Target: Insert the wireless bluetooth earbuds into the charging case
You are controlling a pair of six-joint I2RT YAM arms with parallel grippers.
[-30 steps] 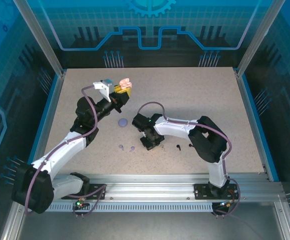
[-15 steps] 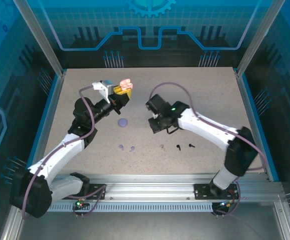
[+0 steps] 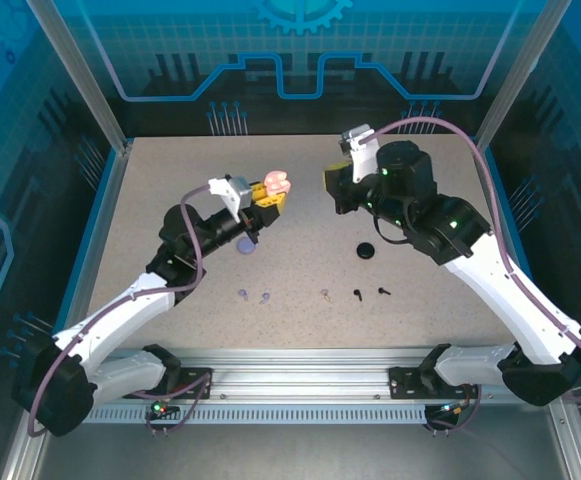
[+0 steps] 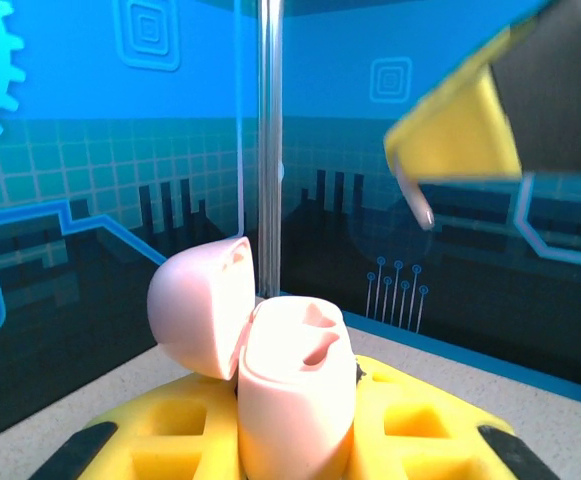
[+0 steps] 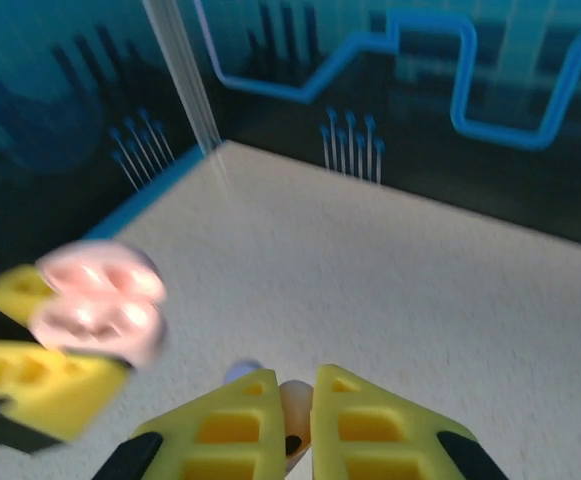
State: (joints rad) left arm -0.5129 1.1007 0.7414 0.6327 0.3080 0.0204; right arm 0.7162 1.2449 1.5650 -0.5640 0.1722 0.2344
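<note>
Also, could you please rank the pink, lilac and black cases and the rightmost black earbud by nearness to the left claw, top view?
1. Pink case, held in the left claw.
2. Lilac case, lying just beside it.
3. Black case, off to the right.
4. Rightmost black earbud, front right.

The open charging case (image 3: 276, 184) sits between the fingers of the left gripper (image 3: 268, 198), above the table (image 3: 420, 170), left of centre. The right gripper (image 3: 330, 188) stands just to its right, closed on the clamped earbud (image 5: 292, 420).

On the table:
- The first round case (image 3: 245, 244) lies in front of the left gripper.
- The second round case (image 3: 367, 251) lies well to its right.
- Nearer the arm bases, in one row, lie the left earbud pair (image 3: 264, 297), the middle earbud (image 3: 325, 294) and the right earbud pair (image 3: 356, 294).
</note>
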